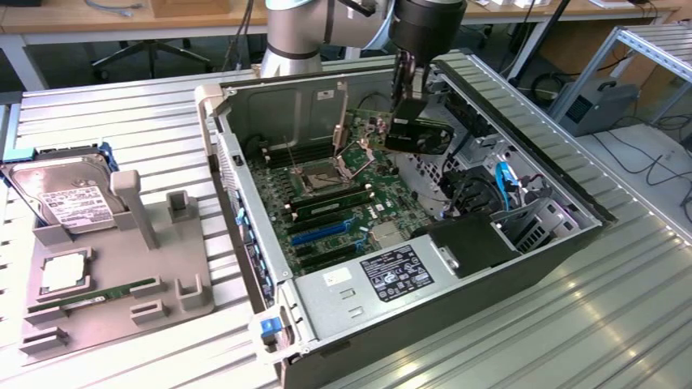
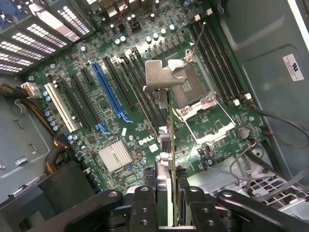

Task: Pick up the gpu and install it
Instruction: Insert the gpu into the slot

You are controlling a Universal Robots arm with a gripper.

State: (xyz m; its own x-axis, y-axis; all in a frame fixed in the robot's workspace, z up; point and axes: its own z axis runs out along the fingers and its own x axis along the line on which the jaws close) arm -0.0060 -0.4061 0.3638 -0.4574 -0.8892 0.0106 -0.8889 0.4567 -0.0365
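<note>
Nearest the wrist camera, the claw (image 2: 165, 203) sits with its two black fingers (image 2: 144, 205) clamped on the top edge of the gpu (image 2: 166, 145). The card hangs edge-on below it, silver end bracket (image 2: 161, 76) furthest from the lens. In the exterior view the arm has the gpu (image 1: 416, 134) held above the motherboard (image 1: 346, 215) inside the open computer case (image 1: 454, 267), not yet down in any slot. The long blue slot (image 2: 110, 92) lies clear and unoccupied, off to one side of the card. To seat the card well, I judge it should be kept square to the board and its lower edge lined up along the slot's length. The bracket should meet the rear openings before any downward pressure. On the counter (image 1: 605, 324) beside the case, a grey holder (image 1: 119, 275) carries a hard drive (image 1: 65, 194).
</note>
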